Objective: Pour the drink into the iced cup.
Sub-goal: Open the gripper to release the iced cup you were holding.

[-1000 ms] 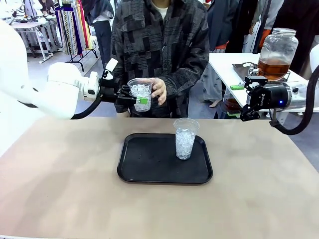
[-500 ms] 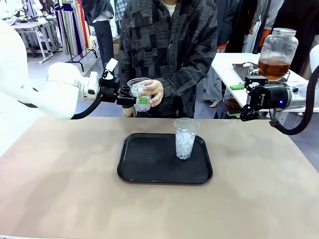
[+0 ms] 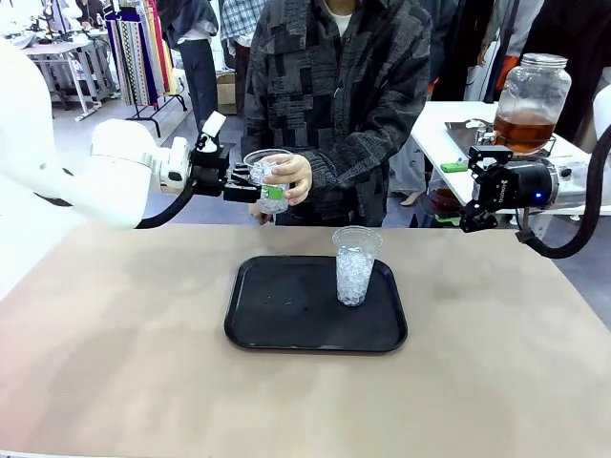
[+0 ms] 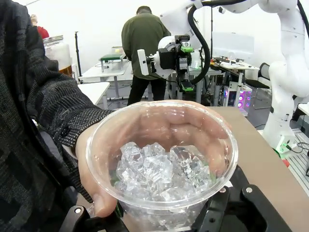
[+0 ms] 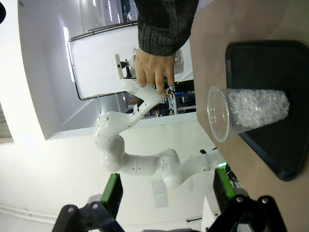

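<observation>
My left gripper (image 3: pixel 267 191) is shut on a clear iced cup (image 3: pixel 260 170), held in the air beyond the table's far edge. A person's hand (image 3: pixel 292 175) wraps round the same cup from the other side. In the left wrist view the cup (image 4: pixel 161 166) of ice cubes sits between my black fingers, with the hand (image 4: pixel 96 159) behind it. A second iced cup (image 3: pixel 355 265) stands on the black tray (image 3: pixel 286 315). The drink (image 3: pixel 522 131), amber in a big lidded glass jar (image 3: pixel 532 95), stands on a white side table. My right gripper (image 3: pixel 495 227) hangs open below it, holding nothing.
The white side table (image 3: pixel 439 119) at the back right also holds a metal stand under the jar. The person stands close to the table's far edge. The tan tabletop (image 3: pixel 124 363) lies bare around the tray. More people and racks stand farther back.
The person has stepped to the right, and the hand has closed further round the cup in my left gripper. Neither arm has visibly moved.
</observation>
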Robot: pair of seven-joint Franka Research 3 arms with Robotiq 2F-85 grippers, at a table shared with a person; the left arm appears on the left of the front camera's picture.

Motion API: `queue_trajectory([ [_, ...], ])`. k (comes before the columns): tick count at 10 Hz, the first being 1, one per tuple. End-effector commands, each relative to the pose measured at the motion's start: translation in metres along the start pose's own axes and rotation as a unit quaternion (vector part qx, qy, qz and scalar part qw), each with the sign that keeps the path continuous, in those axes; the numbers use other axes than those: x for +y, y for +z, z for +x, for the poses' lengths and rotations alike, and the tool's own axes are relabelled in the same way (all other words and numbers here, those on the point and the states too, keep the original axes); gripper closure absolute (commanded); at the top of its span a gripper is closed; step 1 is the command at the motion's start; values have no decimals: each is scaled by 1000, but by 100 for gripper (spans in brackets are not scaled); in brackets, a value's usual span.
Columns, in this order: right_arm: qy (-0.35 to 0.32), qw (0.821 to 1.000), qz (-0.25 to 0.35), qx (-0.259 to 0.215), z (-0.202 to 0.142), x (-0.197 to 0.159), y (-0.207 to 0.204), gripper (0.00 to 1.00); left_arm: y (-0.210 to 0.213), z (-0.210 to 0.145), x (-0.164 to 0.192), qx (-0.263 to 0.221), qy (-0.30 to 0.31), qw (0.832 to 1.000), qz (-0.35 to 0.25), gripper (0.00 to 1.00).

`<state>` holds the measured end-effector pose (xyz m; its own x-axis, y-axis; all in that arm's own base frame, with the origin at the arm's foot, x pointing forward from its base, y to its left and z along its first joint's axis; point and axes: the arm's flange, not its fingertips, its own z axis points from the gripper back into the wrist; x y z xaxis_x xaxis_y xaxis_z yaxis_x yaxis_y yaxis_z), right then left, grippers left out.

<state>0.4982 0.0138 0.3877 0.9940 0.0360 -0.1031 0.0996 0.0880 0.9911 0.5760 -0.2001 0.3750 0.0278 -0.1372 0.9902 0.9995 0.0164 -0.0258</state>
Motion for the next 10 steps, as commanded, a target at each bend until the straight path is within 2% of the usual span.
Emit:
queue_trajectory([
  [1, 4, 1000, 1, -1, 0, 1, 0, 0, -1, 3, -2, -2, -7, 1000, 0, 24],
  [10, 4, 1000, 1, -1, 0, 1, 0, 0, 0, 0, 0, 0, 0, 1000, 0, 24],
])
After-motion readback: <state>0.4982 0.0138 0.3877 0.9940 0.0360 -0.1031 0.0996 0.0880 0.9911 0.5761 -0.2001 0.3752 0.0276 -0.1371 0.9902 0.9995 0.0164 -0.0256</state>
